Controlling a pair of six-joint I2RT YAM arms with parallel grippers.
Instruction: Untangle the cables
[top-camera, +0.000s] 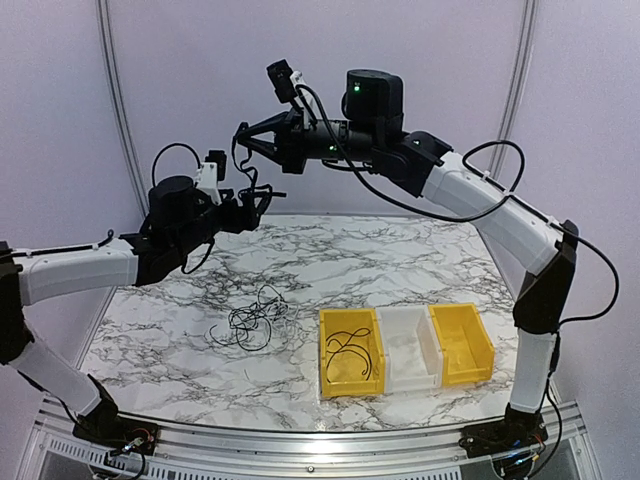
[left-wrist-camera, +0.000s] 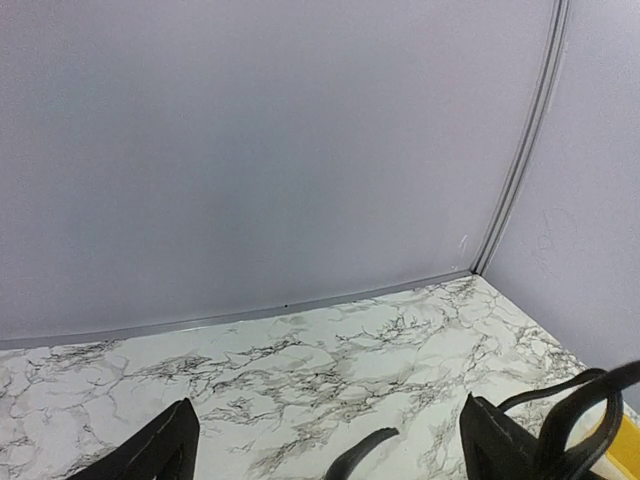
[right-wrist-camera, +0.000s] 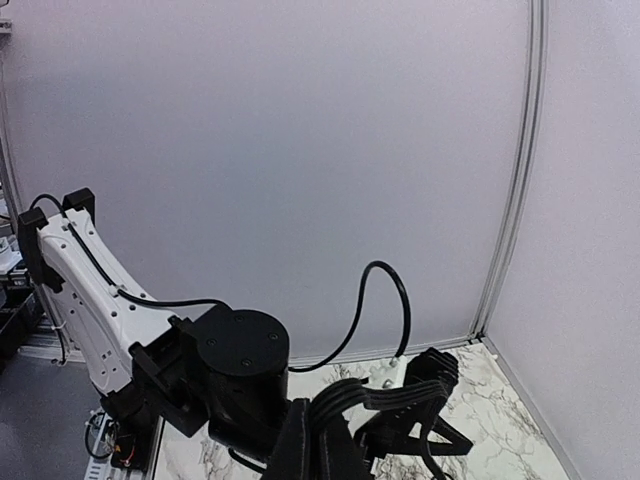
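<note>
My right gripper (top-camera: 240, 135) is raised high over the back left of the table, shut on a thin black cable (right-wrist-camera: 400, 392). The cable stretches from its jaws (right-wrist-camera: 318, 440) across to my left gripper (top-camera: 262, 197) just below it. There it loops over one finger (left-wrist-camera: 500, 445). My left gripper (left-wrist-camera: 328, 425) is wide open, with a dark strand end (left-wrist-camera: 360, 452) between its fingers. A loose tangle of black cables (top-camera: 255, 322) lies on the marble table (top-camera: 160, 330). One black cable (top-camera: 350, 358) lies coiled in the left yellow bin (top-camera: 324, 350).
Three bins stand in a row at the front right: the yellow one, a clear white one (top-camera: 410, 350) and another yellow one (top-camera: 462, 342). Grey walls (left-wrist-camera: 250, 150) close off the back and sides of the table.
</note>
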